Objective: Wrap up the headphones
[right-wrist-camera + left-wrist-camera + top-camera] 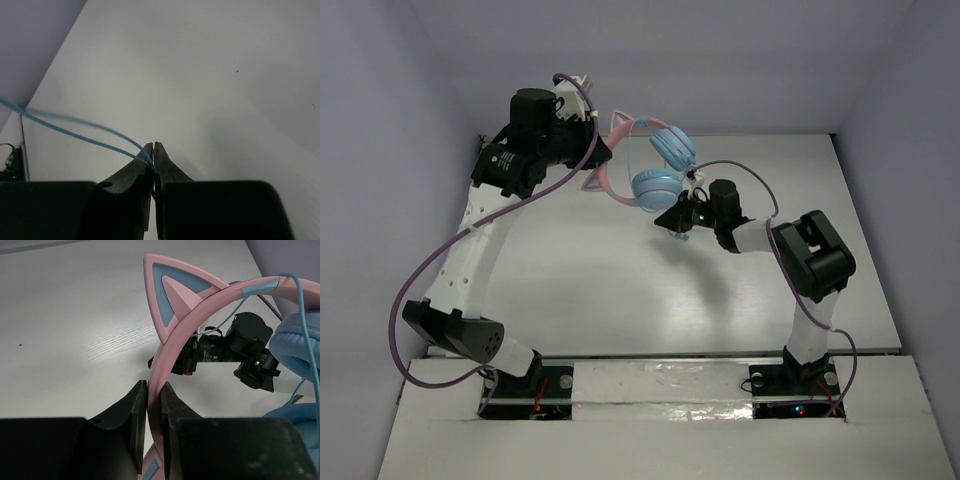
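Note:
The headphones (658, 168) hang in the air above the back of the table, light-blue ear cups to the right, pink headband with cat ears to the left. My left gripper (600, 158) is shut on the pink headband (172, 340), just below one cat ear (172, 292). My right gripper (672, 222) sits just below the lower ear cup and is shut on the thin pale-blue cable (85, 131), two strands of which run off to the left from its fingertips. The cable also crosses the ear cup in the left wrist view (306, 335).
The white table (620, 290) lies under both arms, with grey walls at the back and sides. Purple arm cables (760, 185) loop at the left (410, 290) and over the right arm. The right arm's elbow (815, 255) stands right of centre.

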Robot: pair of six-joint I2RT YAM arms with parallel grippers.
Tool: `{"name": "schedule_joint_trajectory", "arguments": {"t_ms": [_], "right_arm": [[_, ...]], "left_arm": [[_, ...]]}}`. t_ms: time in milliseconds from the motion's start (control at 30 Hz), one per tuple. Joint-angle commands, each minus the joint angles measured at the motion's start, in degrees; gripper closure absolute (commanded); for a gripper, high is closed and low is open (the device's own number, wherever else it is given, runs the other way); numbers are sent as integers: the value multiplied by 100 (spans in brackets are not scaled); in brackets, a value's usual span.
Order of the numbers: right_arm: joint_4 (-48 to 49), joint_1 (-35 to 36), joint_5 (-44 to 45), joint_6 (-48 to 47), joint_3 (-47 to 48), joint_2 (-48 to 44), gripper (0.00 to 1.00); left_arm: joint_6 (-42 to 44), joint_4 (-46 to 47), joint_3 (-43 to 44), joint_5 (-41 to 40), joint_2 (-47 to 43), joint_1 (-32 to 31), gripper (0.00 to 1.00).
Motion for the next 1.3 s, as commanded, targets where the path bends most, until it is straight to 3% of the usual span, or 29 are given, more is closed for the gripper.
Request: {"name": "schedule_joint_trajectory", "arguments": {"t_ms": [0,33,233,400,600,1067,1267], "right_arm": [[1005,36,-229,474,-46,-25,93],[989,88,-238,562,-72,-95,100],[357,571,1087,615,-1125,-1420,100],[269,913,1483,1133,-1935,-1626,100],[-530,1643,2019,862,-1760,-1871,100],[-1673,3067,2881,958,-1927,-3259,100],[-2420,3656,3136,976,-1462,-3383,100]], "left_arm": [[-179,378,199,161,-224,32,100],[-188,396,225,117,-181,32,100],[-205,379,901,-534,345,469,100],[-574,694,1367,430,803,831,100],[-881,739,1939,64,1234,1007,100],[-1014,1205,1465,-1202,1507,1359,100],[-1084,1451,1193,-1491,1551,1359,100]]}}
